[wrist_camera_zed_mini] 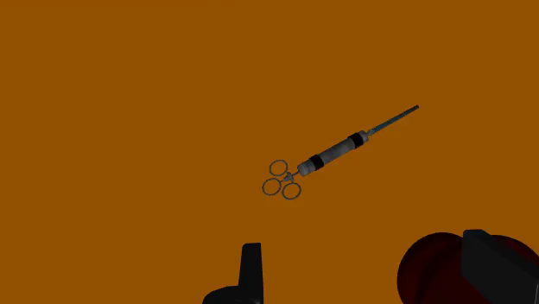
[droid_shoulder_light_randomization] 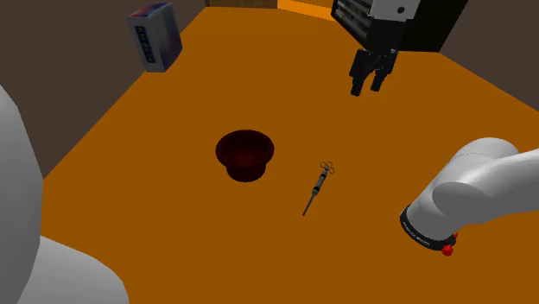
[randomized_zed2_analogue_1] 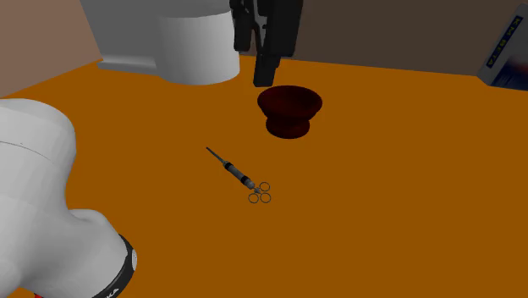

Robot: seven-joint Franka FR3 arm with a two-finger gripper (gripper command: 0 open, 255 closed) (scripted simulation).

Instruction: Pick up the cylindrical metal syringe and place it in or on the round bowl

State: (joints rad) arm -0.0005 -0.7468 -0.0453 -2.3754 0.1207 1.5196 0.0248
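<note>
Wrist view: fingers (wrist_camera_zed_mini: 250, 269) stand wide apart with nothing between them and nothing held. Beyond them the syringe (wrist_camera_zed_mini: 332, 154) lies flat on the orange counter (wrist_camera_zed_mini: 129, 104), its 3 ring handles toward the fingers and its needle pointing away. The dark red bowl (wrist_camera_zed_mini: 432, 268) shows partly behind 1 finger, apart from the syringe.

Shoulder view: syringe (droid_shoulder_light_randomization: 318, 186) rests on the counter near the bowl (droid_shoulder_light_randomization: 223, 148), on the shoulder view's right of it, not touching. The bowl is upright and looks empty. The fingers (droid_shoulder_light_randomization: 357, 82) hang high above the counter, well apart from both. A blue box (droid_shoulder_light_randomization: 155, 36) sits at the far corner, clear of the work.

Step, as judged: approach, ahead of the grasp. Pick not yet made, placement not yet begun.

Next move calls for:
- descent until centred over the grey barrel between the 2 dark bands;
- wrist turned so the fingers straddle the barrel across its length;
- closing low, nearly at the counter, since the syringe is thin;
- avoiding the needle and rings.
</note>
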